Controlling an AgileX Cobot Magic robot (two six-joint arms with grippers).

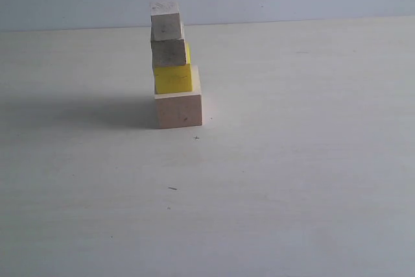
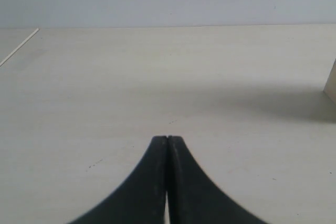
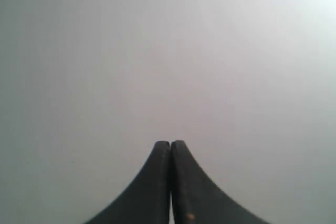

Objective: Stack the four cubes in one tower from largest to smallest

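I'm seeing the 4-cube tower standing upright, with open table spreading around it. My left gripper and right gripper are sitting jaws together.

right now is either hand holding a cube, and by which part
Nothing is held. The left hand and right hand are both shut empty; the tower stands free on the table.
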